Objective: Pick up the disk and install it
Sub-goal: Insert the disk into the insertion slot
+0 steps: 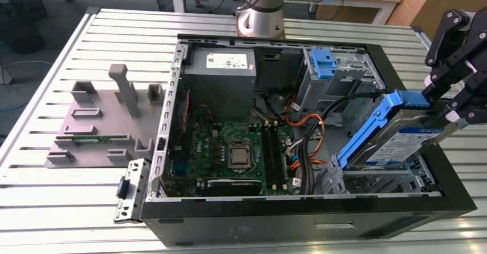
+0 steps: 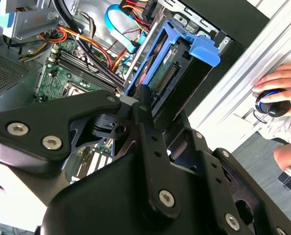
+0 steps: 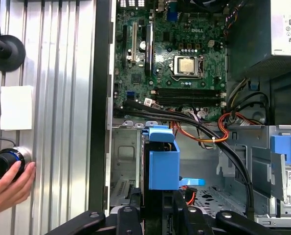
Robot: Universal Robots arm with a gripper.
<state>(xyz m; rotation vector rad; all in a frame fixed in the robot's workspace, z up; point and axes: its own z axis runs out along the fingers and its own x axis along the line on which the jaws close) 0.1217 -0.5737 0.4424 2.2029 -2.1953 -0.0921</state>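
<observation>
pincer (image 1: pixel 445 107) closed on the upper end of the disk (image 1: pixel 400 142), its black fingers (image 2: pixel 143 112) laid against the disk's broad faces. the disk hangs tilted over the drive cage (image 1: pixel 384 181), in the corner of the computer case (image 1: pixel 304 222) farthest from the power supply (image 1: pixel 220 65). its lower end is at the cage's mouth and its upper end is well above the case's rim. whether it already touches the cage i cannot tell.

several things could go wrong from here. held by one end on a slope, the disk could twist in the grip if a rail catches the cage's sheet-metal edge, and then jam crooked. the orange and black cables (image 1: pixel 312 125) lie just beside the cage, so a drifting corner could snag or pinch them. pushing while misaligned could strain the connector end.

the arm's base (image 1: pixel 259 14) stands at the bench's (image 1: pixel 61 197) far edge, behind the case. the wrist hangs beyond the case's side wall at the exterior view's right, angled down and inward along the disk's slope.
</observation>
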